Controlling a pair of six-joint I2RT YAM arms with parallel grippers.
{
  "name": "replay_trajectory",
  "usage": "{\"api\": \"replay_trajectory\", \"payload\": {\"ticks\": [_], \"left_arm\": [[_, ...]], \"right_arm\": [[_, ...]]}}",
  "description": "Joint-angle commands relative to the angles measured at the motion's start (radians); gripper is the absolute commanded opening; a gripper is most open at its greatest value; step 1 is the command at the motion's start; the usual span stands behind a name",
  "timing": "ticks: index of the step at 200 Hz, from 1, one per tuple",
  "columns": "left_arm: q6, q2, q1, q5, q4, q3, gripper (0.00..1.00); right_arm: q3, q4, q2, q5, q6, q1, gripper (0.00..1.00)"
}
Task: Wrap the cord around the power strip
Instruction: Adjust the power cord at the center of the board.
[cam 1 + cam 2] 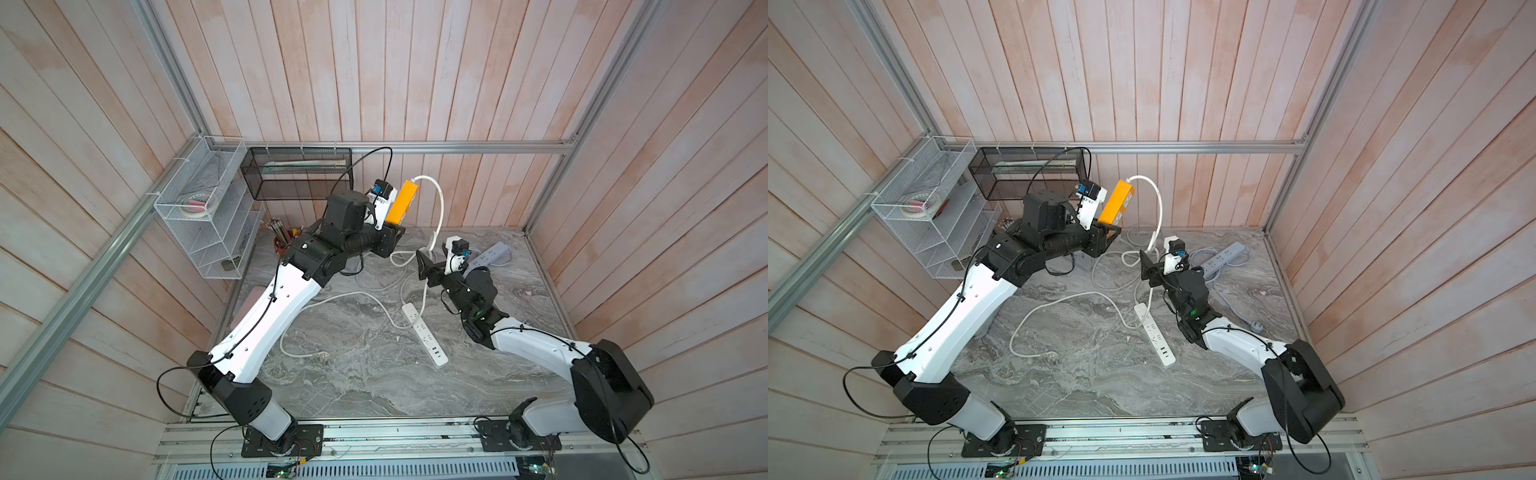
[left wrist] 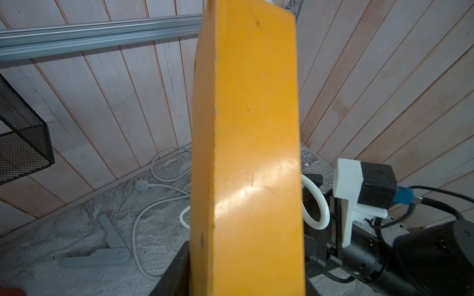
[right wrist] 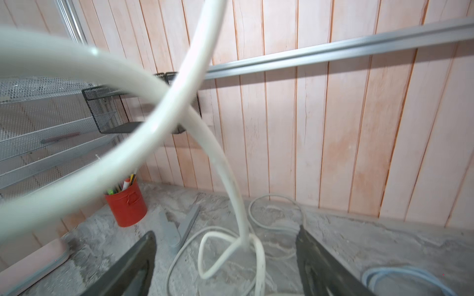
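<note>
Orange power strip (image 1: 401, 201) is held aloft, tilted, near the back wall, its lower end clamped in the jaws of the left gripper (image 1: 394, 229). Its white cord (image 1: 439, 199) leaves the upper end and arcs down to the marble table (image 1: 353, 382). The right gripper (image 3: 228, 256) stands wide apart, the cord showing between its jaws, ungripped. A white strip (image 1: 424, 332) lies flat mid-table.

Robot lab test cell. Evid.: alu. frame rail (image 1: 457, 146), plank walls (image 1: 457, 75), marble-look bench (image 1: 353, 382), white mesh rack (image 1: 195, 232) + black mesh basket (image 1: 299, 183) at bench far-left corner, arm bases (image 1: 282, 441) bolted to front rail (image 1: 399, 436).
</note>
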Motion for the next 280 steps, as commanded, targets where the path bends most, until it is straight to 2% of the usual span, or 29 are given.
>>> {"api": "replay_trajectory", "payload": {"ticks": [1,12,24,28,29,30,31,32,41,53,76,89,102,109,137,153,174,192,228,255,280], "left_arm": [[-0.058,-0.013,0.015,0.071,0.061,0.028,0.08],[-0.09,-0.022,0.045,0.121,0.075,0.023,0.08],[-0.135,-0.038,0.086,0.195,0.11,0.003,0.08],[-0.152,-0.045,0.104,0.221,0.126,-0.009,0.08],[-0.156,-0.047,0.107,0.223,0.131,-0.011,0.08],[-0.159,-0.049,0.11,0.228,0.134,-0.013,0.07],[-0.162,-0.051,0.113,0.237,0.138,-0.017,0.07],[-0.168,-0.053,0.119,0.245,0.142,-0.019,0.07],[-0.202,-0.064,0.155,0.303,0.178,-0.042,0.07],[-0.243,-0.081,0.202,0.358,0.215,-0.066,0.07],[-0.314,-0.117,0.319,0.402,0.296,-0.121,0.07],[-0.399,-0.133,0.41,0.45,0.377,-0.181,0.06],[-0.491,-0.14,0.488,0.497,0.473,-0.263,0.05],[-0.496,-0.135,0.501,0.49,0.492,-0.293,0.05],[-0.323,-0.092,0.462,0.357,0.428,-0.334,0.04],[-0.161,-0.085,0.404,0.216,0.416,-0.36,0.05],[0.094,-0.1,0.311,0.078,0.478,-0.447,0.04],[0.236,-0.106,0.28,0.023,0.551,-0.548,0.04],[0.559,-0.131,0.218,-0.006,0.721,-0.757,0.03],[0.666,-0.147,0.206,0.062,0.763,-0.838,0.0],[0.768,-0.201,0.185,0.184,0.822,-0.935,0.0]], "right_arm": [[0.068,0.154,0.078,0.03,-0.066,-0.02,0.76],[0.089,0.175,0.11,0.013,-0.086,-0.022,0.69],[0.112,0.174,0.144,-0.004,-0.109,-0.022,0.53],[0.117,0.177,0.157,-0.003,-0.112,-0.022,0.43],[0.117,0.177,0.157,-0.003,-0.112,-0.022,0.43],[0.117,0.177,0.162,-0.002,-0.115,-0.023,0.39],[0.117,0.177,0.162,-0.002,-0.115,-0.023,0.39],[0.118,0.18,0.167,-0.003,-0.116,-0.023,0.34],[0.118,0.182,0.182,-0.002,-0.124,-0.024,0.19],[0.113,0.161,0.194,0.007,-0.132,-0.024,0.06],[0.067,0.082,0.179,0.014,-0.132,-0.02,0.03],[0.044,0.006,0.157,0.031,-0.15,-0.011,0.02],[0.047,-0.126,0.135,0.048,-0.174,0.004,0.02],[0.058,-0.211,0.122,0.069,-0.196,0.021,0.01],[0.163,-0.561,0.108,0.14,-0.306,0.101,0.01],[0.223,-0.716,0.109,0.175,-0.37,0.152,0.01],[0.278,-0.836,0.093,0.258,-0.425,0.208,0.01],[0.328,-0.914,0.047,0.212,-0.47,0.236,0.02],[0.46,-1.065,-0.01,0.116,-0.558,0.263,0.04],[0.554,-1.12,-0.018,0.066,-0.601,0.236,0.04],[0.675,-1.165,0.027,0.043,-0.608,0.174,0.04]]}}
